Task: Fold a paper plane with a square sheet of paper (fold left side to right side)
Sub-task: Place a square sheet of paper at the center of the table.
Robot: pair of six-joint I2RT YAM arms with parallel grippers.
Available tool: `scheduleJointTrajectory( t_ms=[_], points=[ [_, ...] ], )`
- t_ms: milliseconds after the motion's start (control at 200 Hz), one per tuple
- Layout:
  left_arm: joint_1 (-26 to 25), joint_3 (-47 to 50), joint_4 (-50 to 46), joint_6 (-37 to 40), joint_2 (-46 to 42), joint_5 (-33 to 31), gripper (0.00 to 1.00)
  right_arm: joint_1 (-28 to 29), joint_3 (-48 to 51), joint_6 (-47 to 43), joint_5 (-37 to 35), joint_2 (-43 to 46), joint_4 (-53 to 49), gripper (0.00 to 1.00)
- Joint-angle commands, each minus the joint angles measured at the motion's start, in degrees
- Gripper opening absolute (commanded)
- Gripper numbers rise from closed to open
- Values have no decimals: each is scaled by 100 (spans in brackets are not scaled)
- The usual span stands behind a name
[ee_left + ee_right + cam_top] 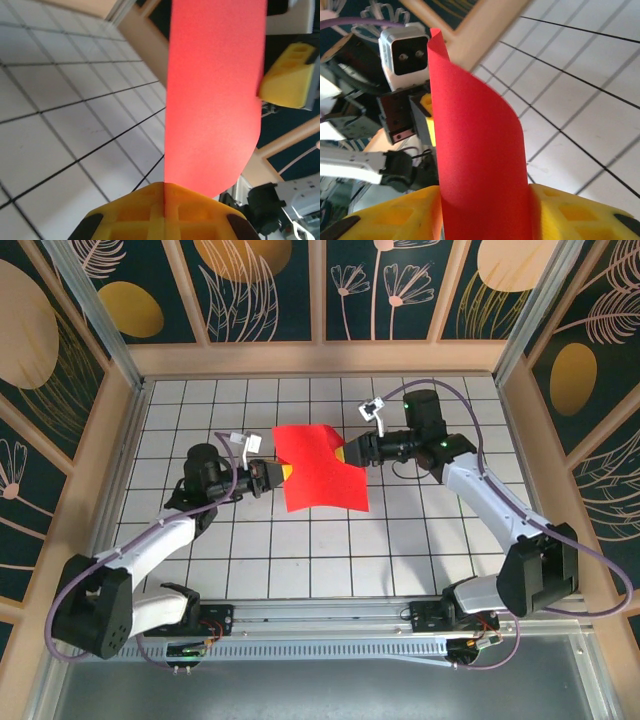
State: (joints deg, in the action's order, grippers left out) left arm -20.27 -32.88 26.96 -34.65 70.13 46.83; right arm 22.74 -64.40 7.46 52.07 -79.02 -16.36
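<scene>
Bright red and thin, the square sheet of paper (318, 468) hangs lifted above the white gridded table (300, 560) at the middle of the overhead frame, bowed between your two arms. Your left gripper (283, 472) is clenched on the sheet's left edge. In its wrist view the yellow fingers (135, 215) meet on the paper at bottom centre. Your right gripper (345, 453) sits at the sheet's upper right edge. Its wrist view shows its jaws parted, with the curled paper standing between them.
</scene>
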Motion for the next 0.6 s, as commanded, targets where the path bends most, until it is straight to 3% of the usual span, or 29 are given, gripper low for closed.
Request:
scheduleJointTrajectory(
  t_ms=[0,195,315,596],
  points=[
    [-12,18,-854,-220,335,-382,0,-187,162,301,-740,-119,-177,51],
    [-17,84,-1679,18,1085,-835,0,-388,557,731,-1600,-416,-55,55],
    [-12,-166,-2246,360,1634,-1193,0,-372,919,1164,-1756,-578,499,53],
    [-12,-736,-2906,761,2289,-1729,0,-47,1488,1827,-1828,-1105,1552,21]
  ],
)
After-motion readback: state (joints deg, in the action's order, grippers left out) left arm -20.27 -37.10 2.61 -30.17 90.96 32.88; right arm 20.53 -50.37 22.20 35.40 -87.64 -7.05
